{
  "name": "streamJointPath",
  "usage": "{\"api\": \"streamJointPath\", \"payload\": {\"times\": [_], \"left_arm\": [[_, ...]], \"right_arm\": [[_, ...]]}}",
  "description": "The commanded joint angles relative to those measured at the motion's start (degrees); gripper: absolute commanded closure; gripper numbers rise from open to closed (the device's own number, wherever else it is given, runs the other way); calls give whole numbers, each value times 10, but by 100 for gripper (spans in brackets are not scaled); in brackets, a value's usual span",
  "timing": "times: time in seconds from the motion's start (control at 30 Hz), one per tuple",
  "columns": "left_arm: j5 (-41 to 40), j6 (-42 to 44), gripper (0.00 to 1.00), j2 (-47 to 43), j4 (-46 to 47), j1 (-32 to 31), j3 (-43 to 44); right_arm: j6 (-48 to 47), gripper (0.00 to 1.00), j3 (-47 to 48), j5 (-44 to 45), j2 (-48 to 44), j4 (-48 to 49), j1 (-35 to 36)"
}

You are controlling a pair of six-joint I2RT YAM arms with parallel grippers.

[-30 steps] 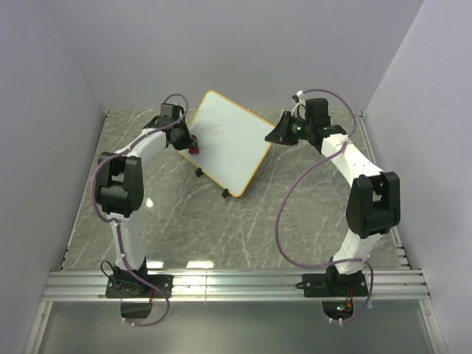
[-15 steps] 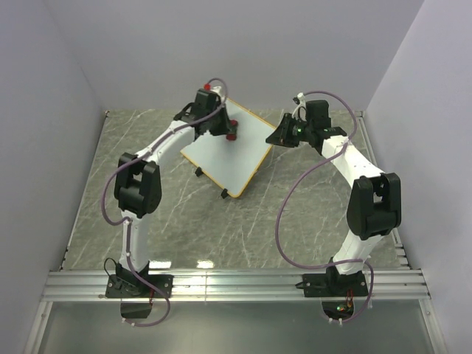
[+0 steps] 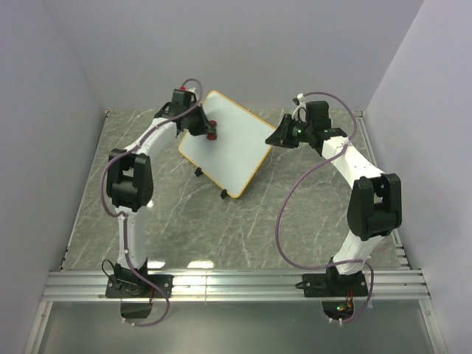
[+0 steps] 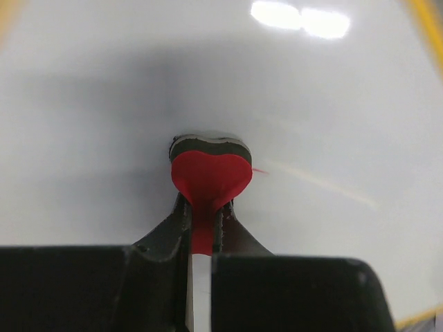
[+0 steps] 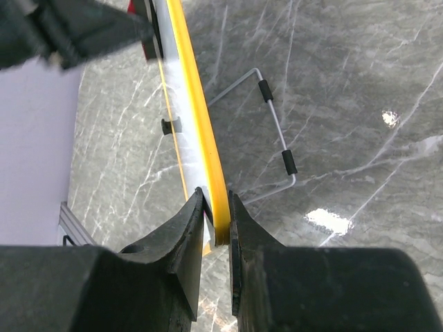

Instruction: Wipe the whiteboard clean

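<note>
1. Whiteboard [image 3: 228,151] stands propped at a tilt near the far edge of the table [image 3: 295,214], about midway between the left and right edges. To my eye the danger is a hard push on its face. Only its thin yellow rim is pinched, so it could slip free or tip back on its wire stand [image 5: 277,135].
2. Both arms reach far forward. The left one stretches toward the board's far-left corner, and the right one bends in toward its right edge.
3. The right gripper [image 5: 217,211] is clenched on the rim. The left gripper [image 4: 204,214] is clamped on the eraser [image 4: 210,173].
4. The eraser's dark pad lies flat against the board. It is held by a narrow red part, so I reckon it could twist under a sideways drag.
5. A faint red streak [image 4: 259,170] sits just beside the eraser.
</note>
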Motion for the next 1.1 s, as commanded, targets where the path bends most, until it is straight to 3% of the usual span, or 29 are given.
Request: {"api": "streamJointPath", "payload": {"times": [0.0, 0.13, 0.33, 0.57, 0.8, 1.07], "left_arm": [[-17, 14, 100, 52, -47, 35, 41], [-27, 34, 100, 88, -80, 39, 102], [-2, 24, 100, 70, -55, 21, 84], [44, 85, 100, 110, -126, -67, 220], [45, 79, 100, 80, -98, -85, 155], [4, 40, 100, 67, -90, 9, 98]], "right_arm": [[-55, 100, -29, 11, 17, -75, 37], [-57, 100, -25, 13, 18, -77, 37], [-57, 100, -27, 14, 19, -76, 37], [-59, 100, -26, 18, 23, -77, 36], [-61, 100, -33, 23, 19, -78, 36], [-66, 100, -40, 28, 10, -81, 37]]}}
